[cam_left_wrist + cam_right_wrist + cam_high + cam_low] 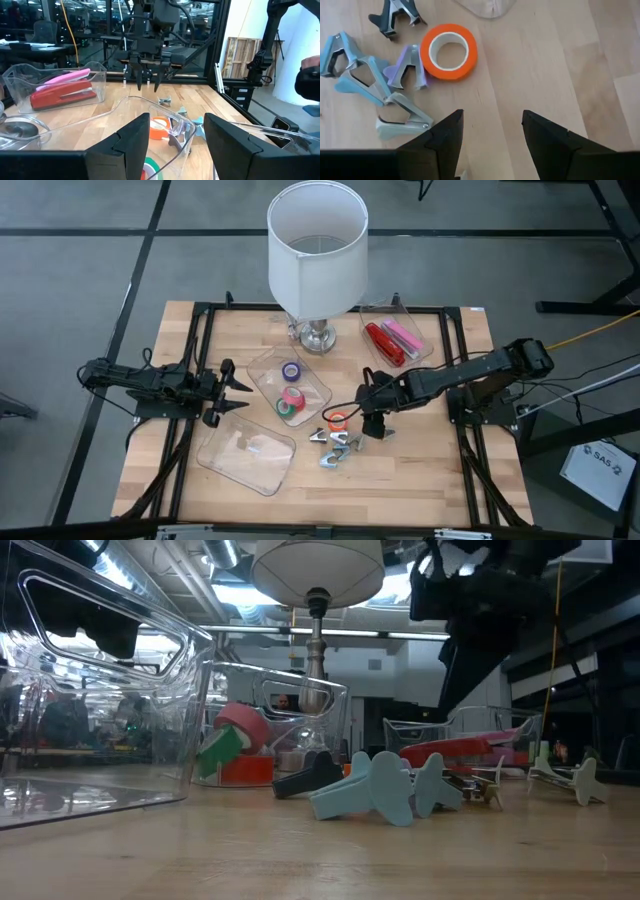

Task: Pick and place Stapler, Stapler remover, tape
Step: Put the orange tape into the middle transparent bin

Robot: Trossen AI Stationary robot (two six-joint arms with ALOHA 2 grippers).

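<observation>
Fingers (445, 137) of the right gripper (372, 420) are standing wide apart with nothing between them, pointing down at bare wood just right of the orange tape (448, 51). That roll is lying flat on the table (420, 480), touching a purple stapler remover (408, 70) in the cluster of stapler removers (335, 445) spread near the middle of the table. In the right wrist view, pale blue ones (355, 75), a grey one (400, 122) and a dark one (395, 17) are lying beside it.

Left of the orange roll, a clear tray (318, 393) is holding four more rolls: a blue-purple tape (291, 371), a red tape (292, 396), a pink tape on top of it and a green tape (285, 410), the last two touching. A second clear tray (245, 452) is sitting nearer, toward the left edge. At the far right, a third tray (420, 345) is holding a red stapler (381, 343) and a pink stapler (403, 336) side by side. A white lamp (317, 245) is standing at the far middle.

The left gripper (236, 392) is waiting at the left side, its fingers (132, 142) spread apart and empty, pointing toward the tray of rolls.
</observation>
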